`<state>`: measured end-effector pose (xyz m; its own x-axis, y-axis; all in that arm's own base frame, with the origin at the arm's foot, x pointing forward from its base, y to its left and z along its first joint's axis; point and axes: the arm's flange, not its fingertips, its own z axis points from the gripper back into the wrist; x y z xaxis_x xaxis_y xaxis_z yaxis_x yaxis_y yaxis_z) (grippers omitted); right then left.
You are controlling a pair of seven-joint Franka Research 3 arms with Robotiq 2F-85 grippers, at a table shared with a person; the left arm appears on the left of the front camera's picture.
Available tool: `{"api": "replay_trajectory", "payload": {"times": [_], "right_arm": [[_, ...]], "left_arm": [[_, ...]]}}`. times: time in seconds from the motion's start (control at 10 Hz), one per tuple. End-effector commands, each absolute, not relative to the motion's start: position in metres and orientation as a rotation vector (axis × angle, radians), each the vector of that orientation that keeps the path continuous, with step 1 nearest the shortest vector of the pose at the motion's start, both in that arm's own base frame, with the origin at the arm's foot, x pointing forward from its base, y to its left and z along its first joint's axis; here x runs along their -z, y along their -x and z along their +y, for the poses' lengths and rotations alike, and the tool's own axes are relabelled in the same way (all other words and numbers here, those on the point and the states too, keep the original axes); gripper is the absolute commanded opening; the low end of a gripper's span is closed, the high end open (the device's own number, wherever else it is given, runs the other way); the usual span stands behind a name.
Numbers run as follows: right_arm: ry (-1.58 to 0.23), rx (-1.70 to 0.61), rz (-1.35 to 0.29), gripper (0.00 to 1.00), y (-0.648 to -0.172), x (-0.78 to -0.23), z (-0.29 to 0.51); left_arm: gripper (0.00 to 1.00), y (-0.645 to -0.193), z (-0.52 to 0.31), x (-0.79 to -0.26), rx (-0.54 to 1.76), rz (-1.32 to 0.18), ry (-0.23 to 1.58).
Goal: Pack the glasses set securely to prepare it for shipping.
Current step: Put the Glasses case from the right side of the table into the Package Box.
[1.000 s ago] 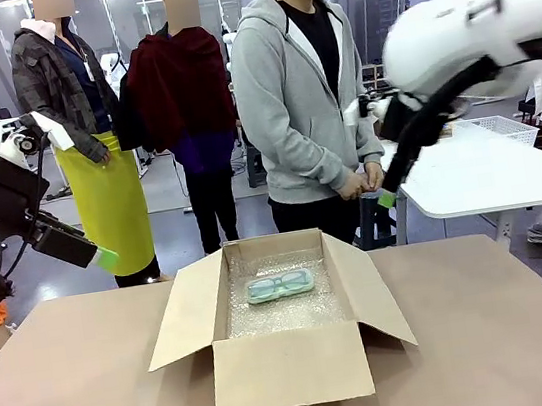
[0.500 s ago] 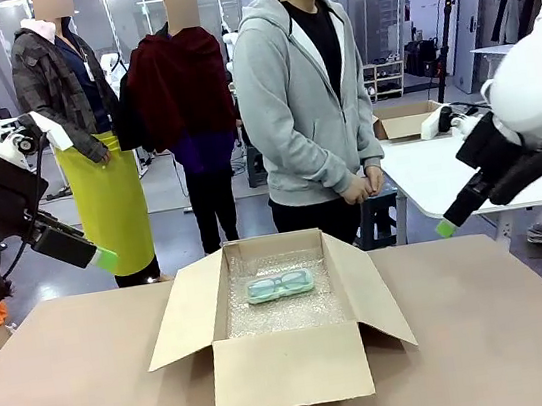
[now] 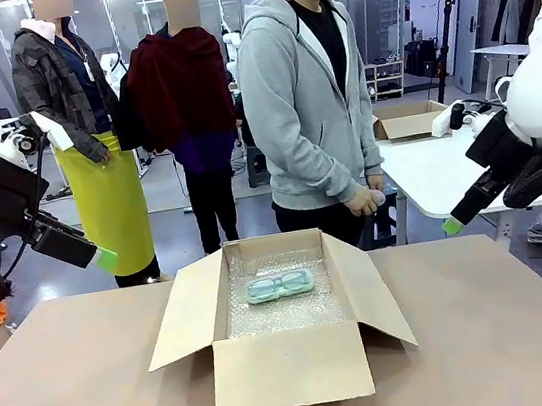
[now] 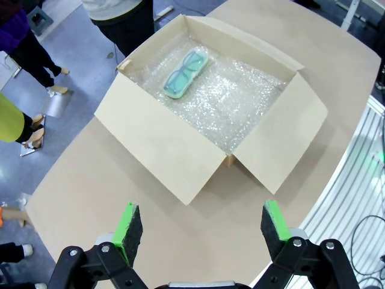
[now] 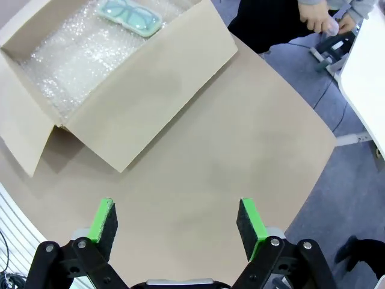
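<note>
Left tool hung high at the left of the bench, fingers spread wide, nothing between them. Right tool was the same at the right side: spread wide, empty, well clear of the box.

Clear case with teal-green glasses lay flat inside the open cardboard box, towards its far wall. Under it, bubble wrap lined the box floor. All four flaps were folded outward. The box sat about mid-bench.

One person in a grey hoodie stood at the far side, just behind the box, with hands together at the waist. The hands held a small pale item; I could not tell what it was.
</note>
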<state>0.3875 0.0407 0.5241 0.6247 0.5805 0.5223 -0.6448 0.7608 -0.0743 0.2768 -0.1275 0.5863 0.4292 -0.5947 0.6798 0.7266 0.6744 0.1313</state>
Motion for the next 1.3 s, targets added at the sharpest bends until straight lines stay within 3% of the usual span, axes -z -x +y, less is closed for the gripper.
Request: {"api": "replay_trajectory", "payload": {"times": [0.0,1.2], "right_arm": [[-0.119,-0.698,-0.549,1.0,-0.3857,-0.5246,0.0424],[-0.119,-0.698,-0.549,1.0,-0.3857,-0.5246,0.0424]], "left_arm": [[1.0,-0.2765,-0.1274,-0.5869,0.83,-0.772,0.193],[1.0,-0.2765,-0.1274,-0.5869,0.83,-0.772,0.193]]}}
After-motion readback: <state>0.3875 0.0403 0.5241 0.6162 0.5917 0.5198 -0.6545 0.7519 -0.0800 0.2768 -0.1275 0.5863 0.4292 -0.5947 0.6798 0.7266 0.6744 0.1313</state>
